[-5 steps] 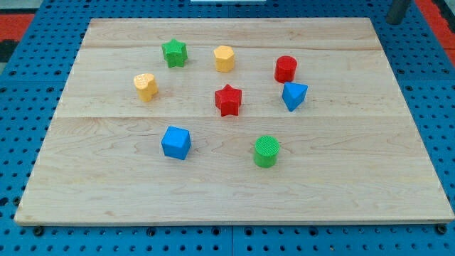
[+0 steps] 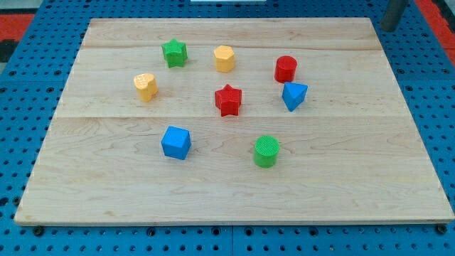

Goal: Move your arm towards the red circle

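The red circle stands on the wooden board at the upper right of the block group. My tip shows at the view's top right corner, just off the board's far right corner, well to the right of and above the red circle and touching no block. A blue block sits just below the red circle. A red star lies to the circle's lower left.
A yellow block and a green star sit near the board's top. Another yellow block is at the left. A blue cube and a green cylinder sit lower down.
My tip has shifted slightly to the left and down at the top right corner. No block has moved.
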Motion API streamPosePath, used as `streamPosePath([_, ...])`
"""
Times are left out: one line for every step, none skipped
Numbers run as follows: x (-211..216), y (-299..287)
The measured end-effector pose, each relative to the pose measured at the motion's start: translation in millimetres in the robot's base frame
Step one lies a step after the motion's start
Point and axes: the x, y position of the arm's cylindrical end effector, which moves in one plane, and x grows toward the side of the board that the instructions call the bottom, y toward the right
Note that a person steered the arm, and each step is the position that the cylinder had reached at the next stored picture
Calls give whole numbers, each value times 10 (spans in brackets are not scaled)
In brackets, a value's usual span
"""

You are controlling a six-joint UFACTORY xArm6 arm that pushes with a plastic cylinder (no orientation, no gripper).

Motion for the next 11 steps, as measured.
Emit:
streamPosePath([24, -95])
streamPosePath([21, -440])
streamPosePath([29, -448])
streamPosePath([25, -448])
streamPosePath([25, -448])
streamPosePath([-24, -403])
streamPosePath([84, -244])
streamPosePath([-233, -635])
streamPosePath([-338, -1270])
streamPosePath([61, -1822])
streamPosePath([122, -2079])
